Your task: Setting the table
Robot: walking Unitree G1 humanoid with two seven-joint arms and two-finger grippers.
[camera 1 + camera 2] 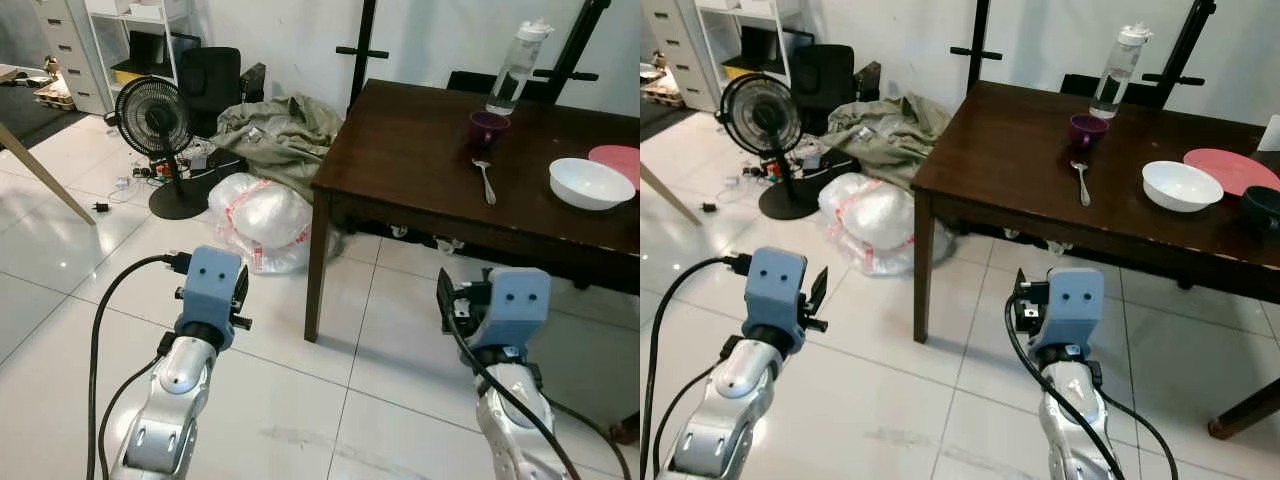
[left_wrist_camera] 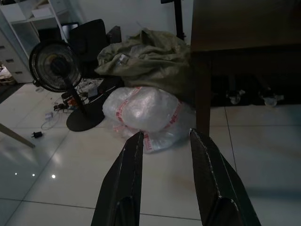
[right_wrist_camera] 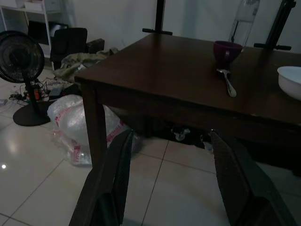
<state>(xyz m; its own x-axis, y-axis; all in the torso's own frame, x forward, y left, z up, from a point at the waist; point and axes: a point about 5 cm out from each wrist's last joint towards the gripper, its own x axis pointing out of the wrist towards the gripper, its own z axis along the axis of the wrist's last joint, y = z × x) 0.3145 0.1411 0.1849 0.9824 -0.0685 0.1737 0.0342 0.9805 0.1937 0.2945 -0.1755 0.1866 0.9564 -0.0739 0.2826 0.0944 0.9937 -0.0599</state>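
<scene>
Table (image 1: 1020, 150), dark wood, stands on pale floor tiles (image 1: 940, 400) ahead and to the robot's right, its near left corner closest to the 2 raised arms. On it, a purple cup (image 1: 1087, 130) sits toward the far edge with a clear water bottle (image 1: 1116, 70) just behind it; a metal spoon (image 1: 1081, 182) lies near the middle, handle toward the near edge. A white bowl (image 1: 1181, 185) rests further right, beside a pink plate (image 1: 1232, 170) and a dark bowl (image 1: 1262, 207) at the right edge. The left gripper (image 2: 164, 141) hangs over the floor with fingers spread and nothing between them, aimed at a bubble-wrapped bundle (image 1: 260, 215) by the table leg. The right gripper (image 3: 171, 141), likewise released and empty, faces the table's near edge. A standing fan (image 1: 155, 120) and a heap of olive cloth (image 1: 280, 130) sit by the wall.
</scene>
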